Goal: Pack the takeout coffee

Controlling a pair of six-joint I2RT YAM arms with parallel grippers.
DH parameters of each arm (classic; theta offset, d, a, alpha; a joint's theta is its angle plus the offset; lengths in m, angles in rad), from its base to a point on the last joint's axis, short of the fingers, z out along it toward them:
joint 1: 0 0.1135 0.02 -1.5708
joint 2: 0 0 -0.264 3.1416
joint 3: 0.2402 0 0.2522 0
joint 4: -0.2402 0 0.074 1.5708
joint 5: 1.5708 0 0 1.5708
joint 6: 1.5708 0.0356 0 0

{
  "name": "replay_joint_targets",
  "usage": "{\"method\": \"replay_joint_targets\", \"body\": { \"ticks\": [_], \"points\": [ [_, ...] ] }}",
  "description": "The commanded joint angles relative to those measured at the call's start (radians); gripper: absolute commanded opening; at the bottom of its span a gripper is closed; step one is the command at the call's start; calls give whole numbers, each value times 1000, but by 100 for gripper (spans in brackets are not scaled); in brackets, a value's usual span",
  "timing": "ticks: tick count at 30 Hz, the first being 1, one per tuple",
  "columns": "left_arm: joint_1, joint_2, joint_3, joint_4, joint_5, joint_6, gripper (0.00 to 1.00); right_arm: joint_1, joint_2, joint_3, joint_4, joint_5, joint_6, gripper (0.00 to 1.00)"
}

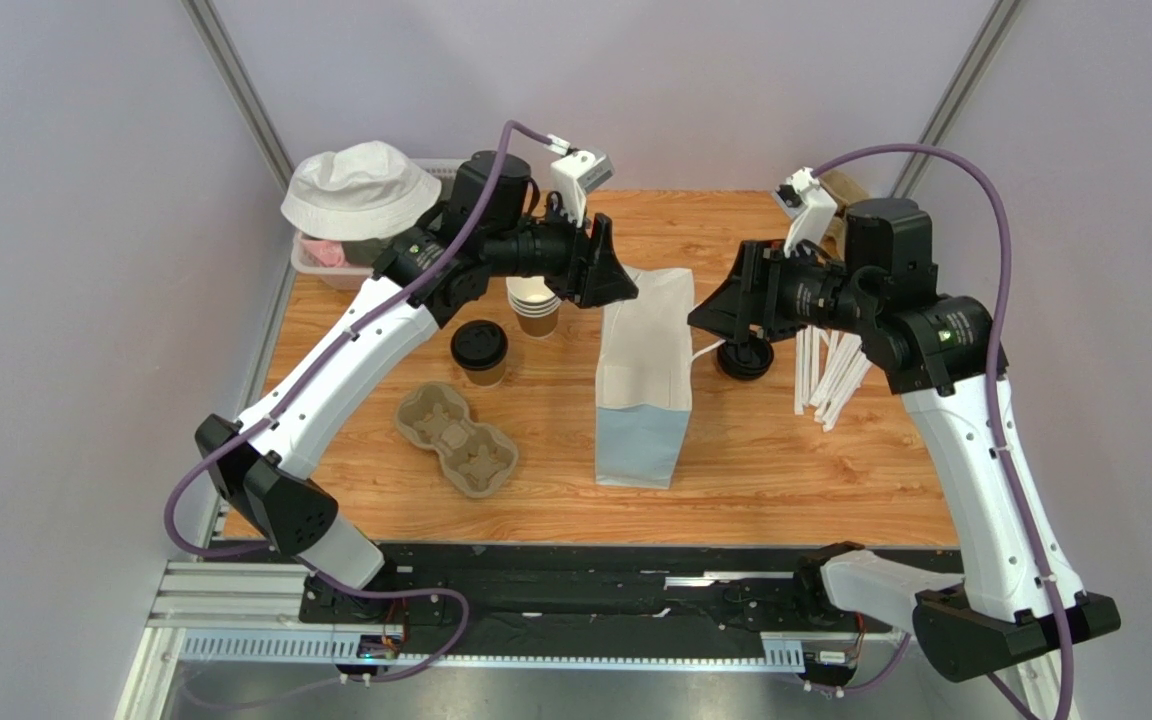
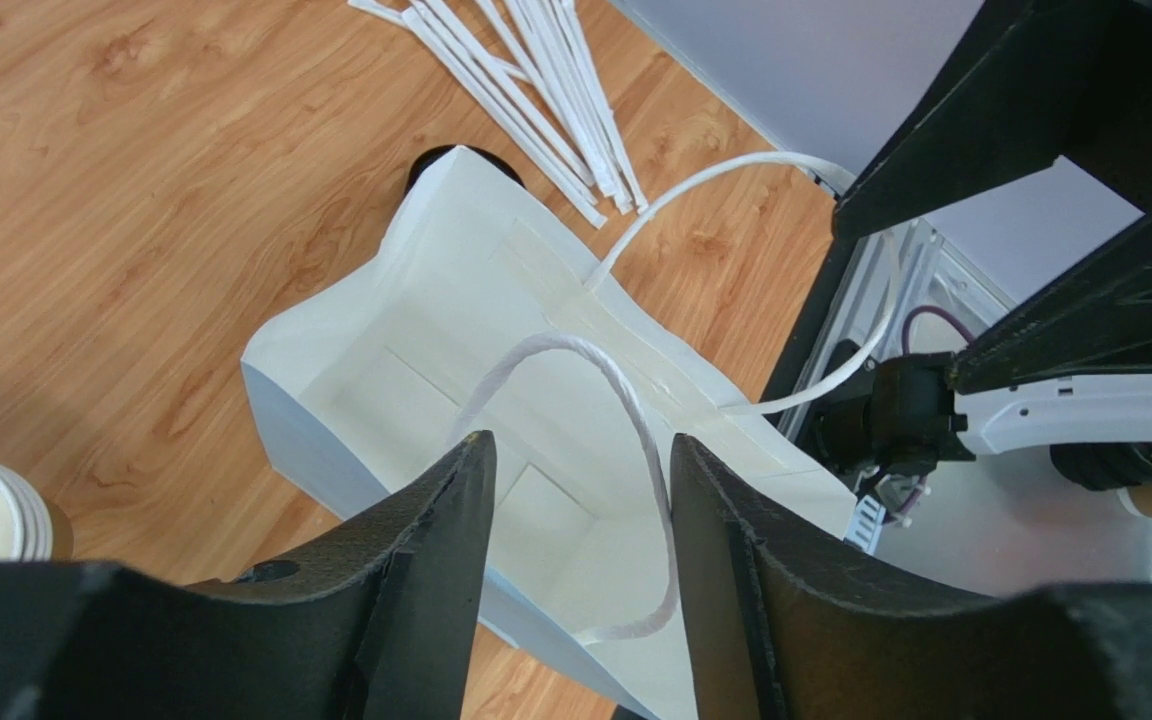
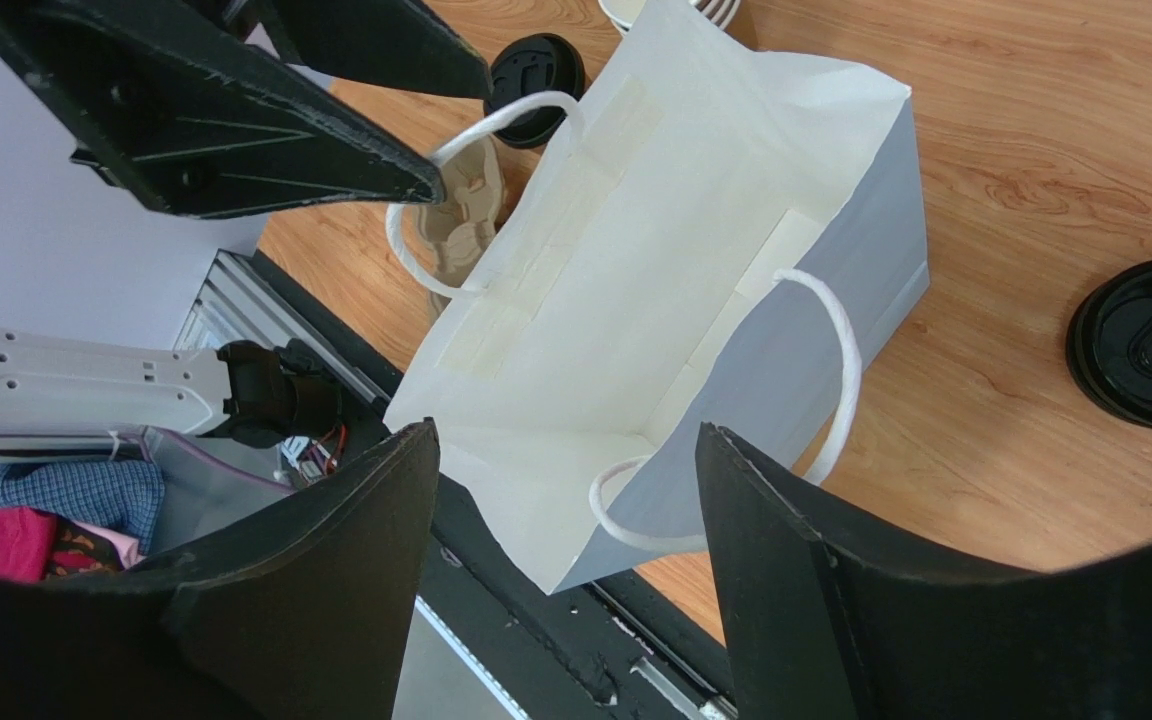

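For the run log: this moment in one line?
left gripper: open at bag mouth | right gripper: open at bag mouth | bag: upright, open | takeout coffee: on table, unpacked

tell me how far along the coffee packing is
Done: the white paper bag stands upright, mouth open, nothing inside. In hand: the left gripper and right gripper, both open and empty, flank its mouth. To do: the brown-and-white paper coffee cup with black lid sits on the wooden table beside the moulded cardboard cup carrier, not yet in the bag.

A robot lab booth: bare panel walls point(image 1: 71, 300), an aluminium mounting rail point(image 1: 222, 608) and a wooden table point(image 1: 778, 480).
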Motion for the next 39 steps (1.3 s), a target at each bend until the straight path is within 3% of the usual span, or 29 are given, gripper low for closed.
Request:
{"method": "replay_joint_targets", "body": {
  "ticks": [1, 7, 13, 21, 27, 32, 39],
  "points": [
    [-7, 1, 44, 39, 17, -26, 49, -4, -45, 68, -8, 14, -36, 68],
    [-6, -14, 40, 39, 23, -28, 22, -4, -54, 108, 5, 81, -58, 68],
    [-7, -42, 32, 40, -1, -26, 6, -7, -60, 40, -46, 147, -84, 65],
    [-6, -100, -41, 45, -15, -62, 0, -12, -48, -12, -43, 34, -66, 55],
    [-1, -163, -130, 68, -40, -89, 0, -30, -35, -29, -11, 3, -39, 30],
    [28, -215, -206, 85, -75, -141, 0, -44, -46, -53, -6, 9, -41, 0],
    [98, -250, -290, 157, -58, -233, 0, -50, -74, -93, 4, 43, -56, 0]
  ]
}}
